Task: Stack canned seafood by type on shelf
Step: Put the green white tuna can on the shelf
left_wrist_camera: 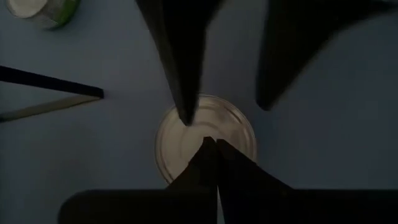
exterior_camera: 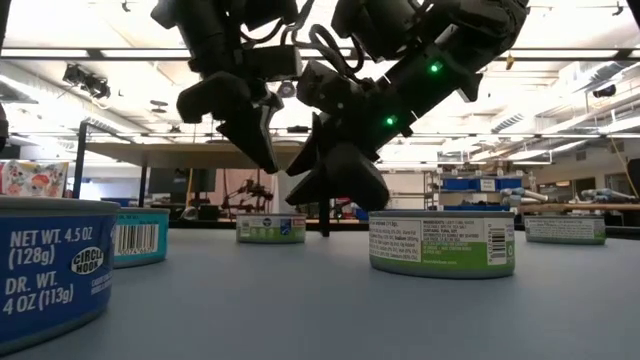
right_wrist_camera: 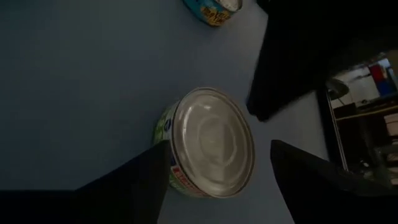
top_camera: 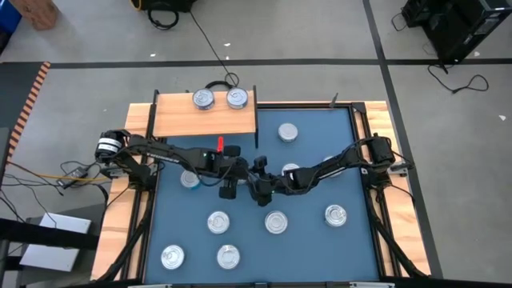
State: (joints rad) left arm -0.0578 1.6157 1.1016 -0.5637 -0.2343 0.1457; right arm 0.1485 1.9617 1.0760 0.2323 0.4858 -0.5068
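Note:
In the right wrist view a round tin with a silvery lid [right_wrist_camera: 213, 142] and a green label stands on the blue table, between the fingers of my open right gripper [right_wrist_camera: 219, 149]. The fingers stand on either side of it, and no touch shows. My left gripper [left_wrist_camera: 211, 143] is shut and hovers over the same tin's lid [left_wrist_camera: 233, 127]. In the low view its tips [exterior_camera: 268, 160] are well clear of the table. From above, both grippers [top_camera: 230, 186] [top_camera: 261, 194] meet at mid-table and hide this tin. The wooden shelf [top_camera: 180, 118] at the far left bears two tins [top_camera: 203, 99] [top_camera: 237, 98].
Several more tins stand about the table: [top_camera: 294, 116], [top_camera: 190, 179], [top_camera: 218, 222], [top_camera: 276, 238], [top_camera: 328, 238], [top_camera: 189, 256], [top_camera: 229, 256]. Another [top_camera: 292, 170] lies partly under my right arm. The shelf's black legs [top_camera: 256, 128] stand close behind the grippers.

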